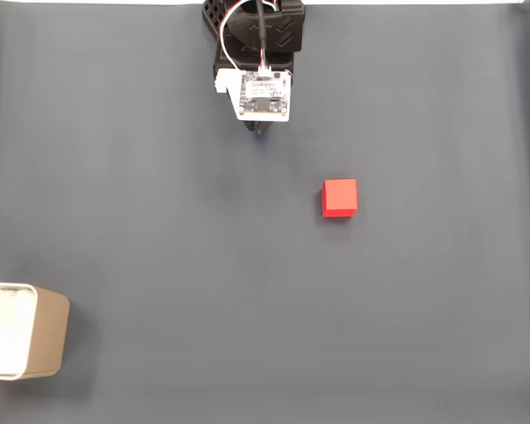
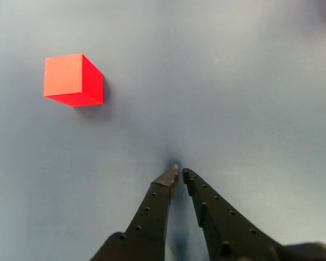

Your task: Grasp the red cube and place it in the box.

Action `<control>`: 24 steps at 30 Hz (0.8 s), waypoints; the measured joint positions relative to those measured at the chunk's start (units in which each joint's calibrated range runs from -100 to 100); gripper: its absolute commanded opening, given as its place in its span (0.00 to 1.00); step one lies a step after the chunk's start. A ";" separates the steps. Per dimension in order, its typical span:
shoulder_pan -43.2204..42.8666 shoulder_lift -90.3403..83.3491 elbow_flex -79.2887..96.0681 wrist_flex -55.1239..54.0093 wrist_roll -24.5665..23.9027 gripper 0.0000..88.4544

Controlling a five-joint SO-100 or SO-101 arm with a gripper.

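Observation:
The red cube [image 1: 340, 198] rests on the dark grey mat, right of centre in the fixed view, and sits at the upper left in the other view [image 2: 72, 80]. The box [image 1: 22, 329], tan with a white inside, stands at the left edge near the front. My arm is folded at the top centre of the fixed view, and its gripper [image 1: 262, 132] points down just above the mat. In the other view the gripper [image 2: 180, 172] enters from the bottom with its two black fingers nearly touching at the tips, shut and holding nothing. The cube lies well apart from it.
A dark grey mat [image 1: 159, 221] covers the whole table. A white circuit board [image 1: 265, 94] with wires sits on top of the arm. The mat's far edge runs along the top of the fixed view.

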 measured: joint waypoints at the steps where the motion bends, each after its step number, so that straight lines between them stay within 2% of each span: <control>1: 0.00 0.00 0.00 0.00 0.00 0.01; 24: 0.00 0.00 0.00 0.16 0.98 0.00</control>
